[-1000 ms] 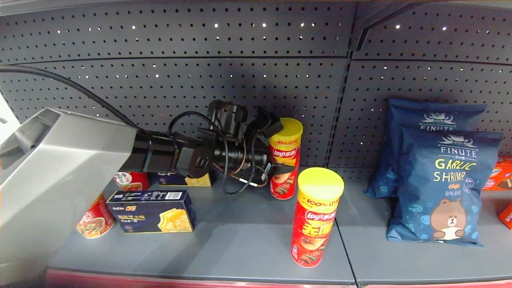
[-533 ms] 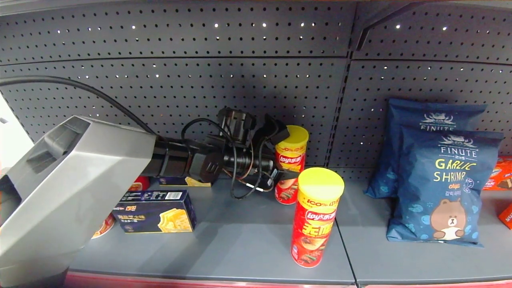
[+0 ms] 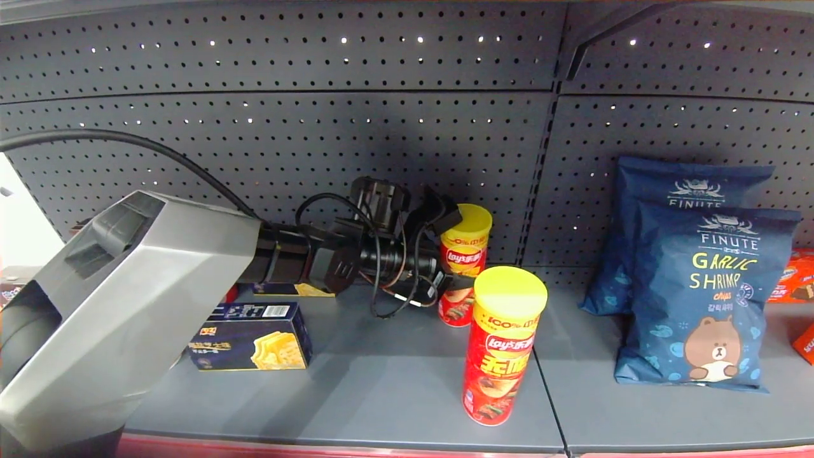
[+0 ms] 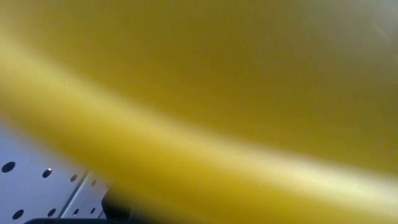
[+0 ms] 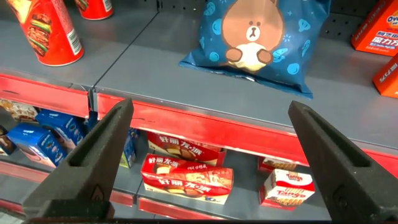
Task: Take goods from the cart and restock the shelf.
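My left gripper [image 3: 453, 249] reaches in from the left along the back of the grey shelf board [image 3: 381, 381]. It is opening around a red chips can [image 3: 469, 256] with a yellow lid, slightly tilted close to the pegboard wall. That yellow lid [image 4: 217, 93] sits right against the left wrist camera. A second, identical can [image 3: 503, 350] stands upright near the shelf's front edge, just in front of the first one. My right gripper [image 5: 211, 168] hangs open and holds nothing, in front of the shelf's red front edge [image 5: 186, 118] and below the shelf board.
Two blue shrimp-chip bags [image 3: 699, 299] lean at the right; the bear one [image 5: 258, 37] shows from below. A dark blue cracker box [image 3: 251, 336] lies at the left, orange boxes [image 3: 795, 280] at far right. The lower shelf holds red snack boxes [image 5: 186, 177].
The left arm has pushed farther right and downward, carrying the can with it. The arm now covers the cup noodles at the left.
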